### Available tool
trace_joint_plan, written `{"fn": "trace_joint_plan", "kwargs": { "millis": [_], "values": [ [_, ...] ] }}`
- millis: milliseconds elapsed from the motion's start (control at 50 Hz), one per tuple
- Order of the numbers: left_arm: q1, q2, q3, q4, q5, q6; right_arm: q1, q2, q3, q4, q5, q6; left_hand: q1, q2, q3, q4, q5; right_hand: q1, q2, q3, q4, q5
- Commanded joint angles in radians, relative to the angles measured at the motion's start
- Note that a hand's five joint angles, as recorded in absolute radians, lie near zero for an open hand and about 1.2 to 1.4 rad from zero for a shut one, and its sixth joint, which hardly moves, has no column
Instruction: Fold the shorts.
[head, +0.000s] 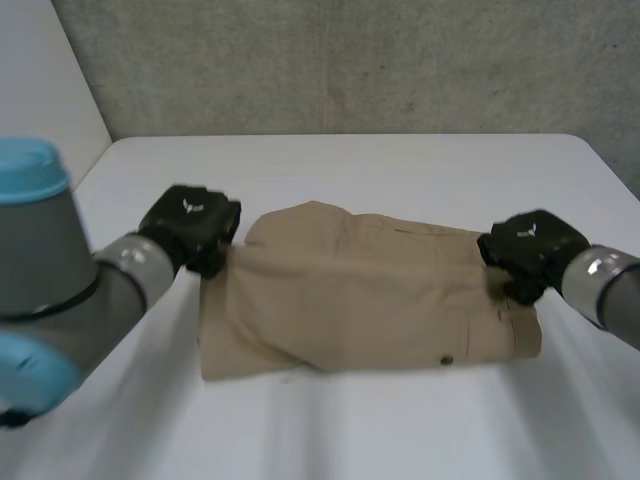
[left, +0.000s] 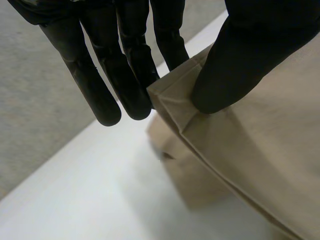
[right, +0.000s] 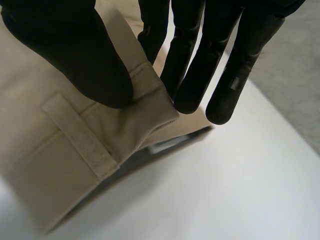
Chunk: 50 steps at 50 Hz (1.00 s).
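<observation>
Tan shorts (head: 370, 300) lie across the middle of the frame in the head view, on the white tabletop (head: 400, 160), doubled over lengthwise with a small dark button (head: 446, 360) near their lower right corner.

The left robot hand (head: 195, 228) sits at the cloth's upper left corner, and the right robot hand (head: 530, 250) sits at its upper right corner. Each carries a small white emblem on its back, too small to read.

In the left wrist view the thumb (left: 240, 60) presses down on a folded corner of the shorts while the fingers (left: 135, 75) reach down behind that edge, so this hand is clamped on the cloth. The corner is raised off the tabletop, and more cloth lies below it.

In the right wrist view the thumb (right: 75, 55) bears on the waistband beside a belt loop (right: 80, 140), with the fingers (right: 192, 75) on the far side of the hem, pinching it. A pale patch (right: 162, 146) shows in the dark gap under the lifted fold; nothing on it is legible.

A grey concrete wall (head: 350, 60) stands behind the tabletop. The left arm (head: 50, 280), with its light-blue cap, fills the lower left of the head view.
</observation>
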<state>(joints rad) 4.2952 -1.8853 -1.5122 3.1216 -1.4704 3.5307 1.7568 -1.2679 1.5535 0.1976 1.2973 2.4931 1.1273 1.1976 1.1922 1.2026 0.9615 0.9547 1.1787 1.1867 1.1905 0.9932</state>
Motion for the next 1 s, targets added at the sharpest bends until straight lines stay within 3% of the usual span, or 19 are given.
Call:
{"fn": "trace_joint_plan", "kwargs": {
  "millis": [20,260,380,400,420,440,520,640,740,820,1000],
  "values": [
    [-0.018,-0.32,0.384,0.101,-0.097,0.004,0.066,0.166,-0.177,-0.187,0.154,0.026,0.269,0.199,0.204,0.194,0.26,0.442,0.218,0.21,0.206,0.229],
    [-0.032,-0.668,0.722,0.359,-0.093,0.073,0.102,0.412,-0.3,-0.644,0.201,-0.014,0.269,0.199,0.204,0.194,0.26,0.442,0.218,0.21,0.206,0.229],
    [-0.032,-0.756,0.782,0.492,-0.088,0.096,0.105,0.547,-0.401,-0.744,0.243,-0.052,0.269,0.199,0.204,0.194,0.26,0.442,0.218,0.21,0.206,0.229],
    [-0.034,-0.764,0.774,0.532,-0.081,0.097,0.115,0.586,-0.435,-0.733,0.252,-0.06,-0.187,-0.257,-0.252,-0.262,-0.196,-0.275,-0.499,-0.507,-0.511,-0.488],
    [-0.037,-0.767,0.765,0.555,-0.077,0.097,0.119,0.599,-0.444,-0.725,0.257,-0.062,-0.7,-0.77,-0.765,-0.775,-0.709,-0.608,-0.832,-0.84,-0.844,-0.821],
    [-0.04,-0.767,0.758,0.568,-0.076,0.099,0.125,0.613,-0.455,-0.712,0.264,-0.066,-0.941,-1.011,-1.006,-1.016,-0.949,-0.78,-1.004,-1.012,-1.016,-0.993],
    [-0.066,-0.75,0.681,0.652,-0.074,0.099,0.132,0.572,-0.428,-0.684,0.273,-0.051,-0.953,-1.023,-1.018,-1.028,-0.961,-0.78,-1.004,-1.012,-1.016,-0.993],
    [-0.074,-0.6,0.488,0.727,-0.088,0.097,0.121,0.386,-0.3,-0.63,0.26,0.032,-0.953,-1.023,-1.018,-1.028,-0.961,-0.78,-1.004,-1.012,-1.016,-0.993],
    [-0.075,-0.46,0.313,0.71,-0.102,0.097,0.118,0.23,-0.178,-0.456,0.191,0.147,-0.949,-1.019,-1.014,-1.024,-0.958,-0.78,-1.004,-1.012,-1.016,-0.993],
    [-0.074,-0.338,0.144,0.669,-0.105,0.096,0.095,0.185,-0.113,-0.319,0.134,0.216,-0.908,-0.978,-0.973,-0.983,-0.917,-0.78,-1.004,-1.012,-1.016,-0.993],
    [-0.068,-0.256,-0.04,0.534,-0.102,0.096,0.046,0.177,0.017,-0.256,0.085,0.236,-0.744,-0.814,-0.809,-0.819,-0.753,-0.78,-1.004,-1.012,-1.016,-0.993]
  ]
}}
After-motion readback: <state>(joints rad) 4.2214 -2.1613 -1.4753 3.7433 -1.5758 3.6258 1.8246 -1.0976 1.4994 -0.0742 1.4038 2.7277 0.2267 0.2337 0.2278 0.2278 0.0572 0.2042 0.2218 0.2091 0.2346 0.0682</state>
